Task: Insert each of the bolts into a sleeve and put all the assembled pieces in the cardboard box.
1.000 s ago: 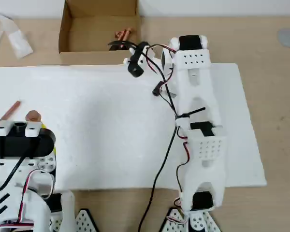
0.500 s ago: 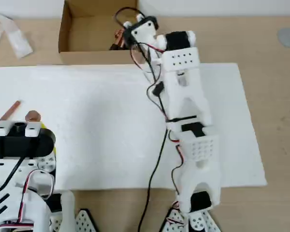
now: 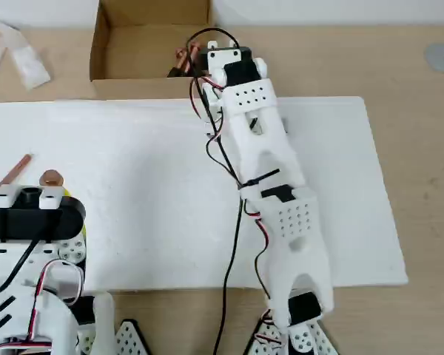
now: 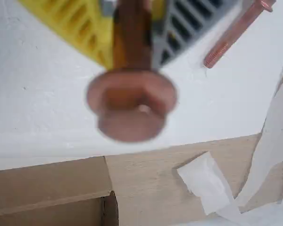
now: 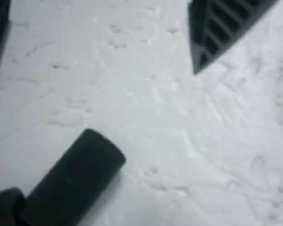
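- Left gripper [image 4: 132, 55]: in the left wrist view its yellow and grey jaws are pinching a thick copper bolt [image 4: 131, 101], flanged head outward, above the white foam sheet [image 4: 47, 94].
- Right gripper [image 5: 99, 61]: in the right wrist view its dark jaws are spread wide, with bare foam between them. A black cylinder-shaped part [image 5: 73, 181] sits nearby; what it is cannot be told.
- A loose bolt [image 4: 236, 33] lies on the foam near the held bolt. From the high view it rests at the sheet's left edge [image 3: 15, 170], beside the held bolt's round head [image 3: 52, 177].
- The high view alone shows the right arm [image 3: 274, 185] stretched across the foam, its wrist at the near right corner of the cardboard box [image 3: 98, 52].
- Copper pieces [image 3: 183, 58] lie inside the box at that corner.
- The left arm [image 3: 29, 222] sits at the sheet's near left side.
- Torn white paper scraps [image 4: 203, 181] lie on the wooden tabletop [image 3: 414, 148] beside the box.
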You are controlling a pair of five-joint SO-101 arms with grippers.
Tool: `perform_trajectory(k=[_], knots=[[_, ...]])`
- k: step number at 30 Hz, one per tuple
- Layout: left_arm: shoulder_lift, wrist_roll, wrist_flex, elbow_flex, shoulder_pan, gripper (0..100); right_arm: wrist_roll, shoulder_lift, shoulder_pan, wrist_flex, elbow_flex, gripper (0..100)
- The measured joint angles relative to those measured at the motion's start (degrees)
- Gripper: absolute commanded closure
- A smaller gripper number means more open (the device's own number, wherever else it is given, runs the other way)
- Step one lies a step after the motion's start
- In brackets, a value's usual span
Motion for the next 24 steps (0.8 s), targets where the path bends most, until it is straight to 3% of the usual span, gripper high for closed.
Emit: perform_trajectory(k=[15, 20, 24], knots=[[-0.26, 0.00, 0.97, 0.00, 0.00, 99, -3.60, 8.00, 0.00, -6.68, 0.00, 70.0], [-0.26, 0.00, 0.97, 0.00, -3.60, 99, -3.60, 10.37, 1.05, -7.82, -3.60, 78.3], [-0.26, -0.18, 0.97, 0.00, -5.19, 99, -3.60, 12.04, 2.55, -7.91, -8.79, 79.0]])
